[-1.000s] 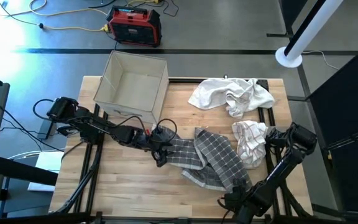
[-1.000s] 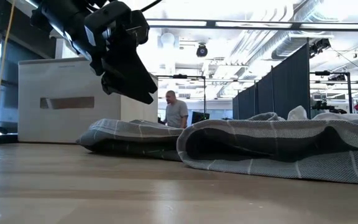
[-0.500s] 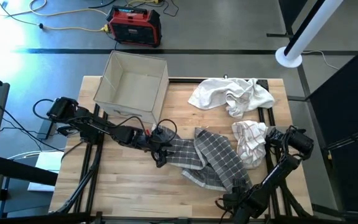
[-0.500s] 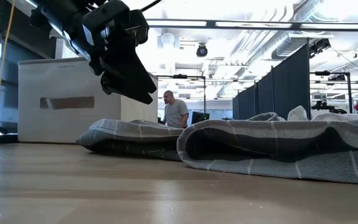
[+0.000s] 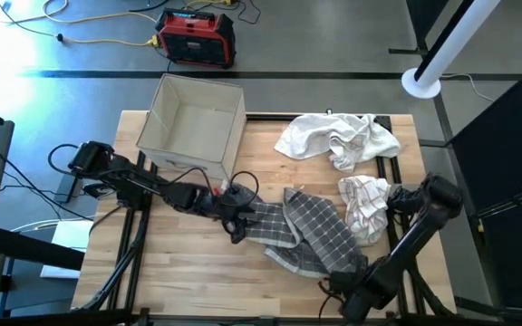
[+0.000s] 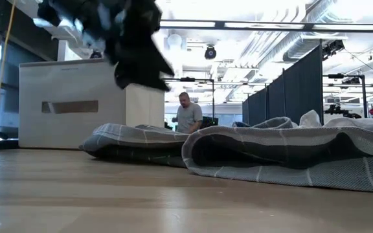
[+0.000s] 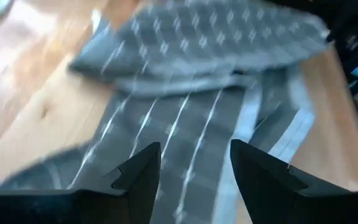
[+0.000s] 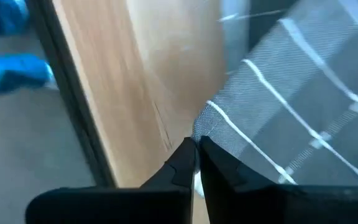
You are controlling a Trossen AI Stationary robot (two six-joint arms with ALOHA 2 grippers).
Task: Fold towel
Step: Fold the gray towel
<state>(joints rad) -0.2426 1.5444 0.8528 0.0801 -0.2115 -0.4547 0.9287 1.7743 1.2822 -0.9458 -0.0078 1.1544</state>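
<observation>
Pale wooden worktop (image 5: 188,263) carries a rumpled grey checked towel (image 5: 311,231) lying across its middle and toward the right front corner, partly doubled over itself. At the towel's left edge the left pincer (image 5: 236,234) hovers just above the cloth, its fingers (image 7: 138,177) spread apart with the grey weave showing between them and nothing held. The right pincer (image 5: 336,287) sits at the towel's front right corner near the worktop's edge, fingers pressed together with the cloth's corner right at their tips; whether it pinches the fabric cannot be told. A beige box (image 5: 195,127) stands at the back left, a white cloth (image 5: 338,138) lies crumpled at the back right, and a white checked cloth (image 5: 365,204) rests just beside the towel. Beyond the worktop a person (image 6: 188,116) stands far off.
</observation>
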